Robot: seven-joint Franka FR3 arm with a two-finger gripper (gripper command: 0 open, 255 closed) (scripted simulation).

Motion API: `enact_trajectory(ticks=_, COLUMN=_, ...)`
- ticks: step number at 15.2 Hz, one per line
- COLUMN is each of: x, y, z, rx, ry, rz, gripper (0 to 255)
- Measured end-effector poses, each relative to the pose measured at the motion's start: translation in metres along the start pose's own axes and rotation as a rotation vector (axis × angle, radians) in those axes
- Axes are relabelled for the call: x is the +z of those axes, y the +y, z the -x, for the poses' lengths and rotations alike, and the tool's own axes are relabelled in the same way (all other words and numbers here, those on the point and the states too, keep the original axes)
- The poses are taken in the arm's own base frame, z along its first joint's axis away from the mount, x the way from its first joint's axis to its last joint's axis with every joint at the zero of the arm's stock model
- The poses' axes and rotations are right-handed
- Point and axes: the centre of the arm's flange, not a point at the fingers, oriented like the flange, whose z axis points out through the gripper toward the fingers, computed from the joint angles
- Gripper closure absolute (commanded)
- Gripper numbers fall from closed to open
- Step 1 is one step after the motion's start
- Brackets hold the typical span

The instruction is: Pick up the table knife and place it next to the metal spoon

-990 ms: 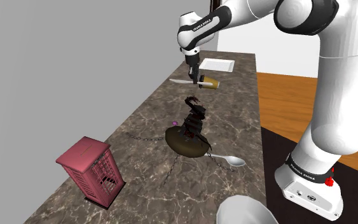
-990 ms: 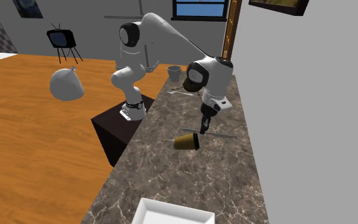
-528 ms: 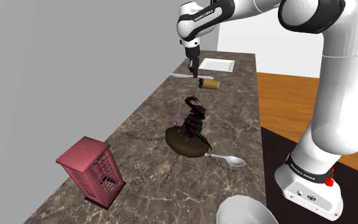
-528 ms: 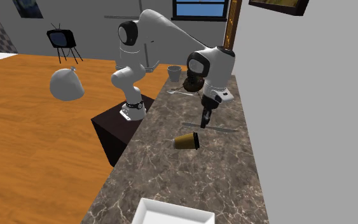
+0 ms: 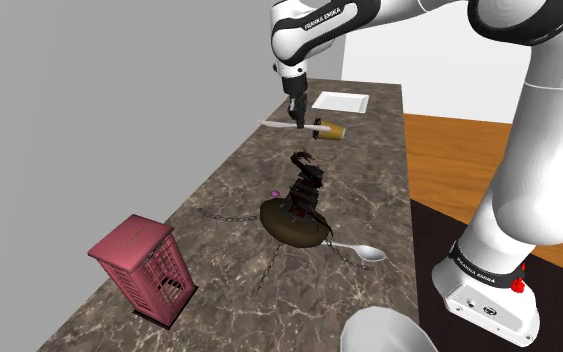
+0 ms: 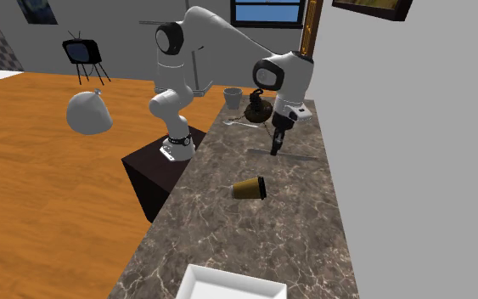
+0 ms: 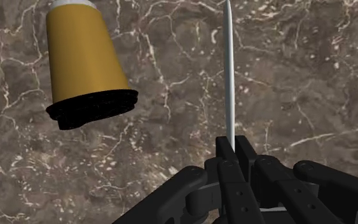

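Clasped off-centre by the gripper (image 7: 234, 149), the table knife (image 7: 229, 76) may be twisted loose, or knocked against the dark ornament (image 5: 301, 205) beside the metal spoon (image 5: 361, 250) near the edge of the countertop (image 5: 239, 190).

The table knife (image 5: 277, 124) is a thin, pale silvery blade, clasped partway along its length between the fingers of the pincer (image 5: 295, 120) and held roughly level over the counter (image 5: 369, 180). Its ends point to the shoulder view's left and right. In the wrist view it runs edge-on, straight out from the fingertips. The metal spoon (image 5: 361, 251) is shiny and grey. It lies flat on the counter near the edge by the stand, bowl toward the shoulder view's right, well apart from the knife.
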Motion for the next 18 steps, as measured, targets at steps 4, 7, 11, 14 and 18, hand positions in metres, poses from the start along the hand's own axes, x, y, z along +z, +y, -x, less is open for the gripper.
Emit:
enact_trajectory(ticks=4, x=-0.004, y=-0.053, z=0.004, rx=0.0, ry=0.0, rz=0.0, gripper=255)
enact_trajectory(ticks=7, x=-0.008, y=-0.094, z=-0.002, rx=0.0, ry=0.0, rz=0.0, gripper=255)
enact_trajectory(ticks=11, x=-0.013, y=-0.147, z=-0.003, rx=0.0, ry=0.0, rz=0.0, gripper=255)
enact_trajectory(ticks=14, x=-0.015, y=-0.18, z=-0.002, rx=-0.001, ry=0.0, rz=0.0, gripper=255)
enact_trajectory(ticks=18, x=-0.02, y=-0.238, z=-0.004, rx=0.0, ry=0.0, rz=0.0, gripper=255)
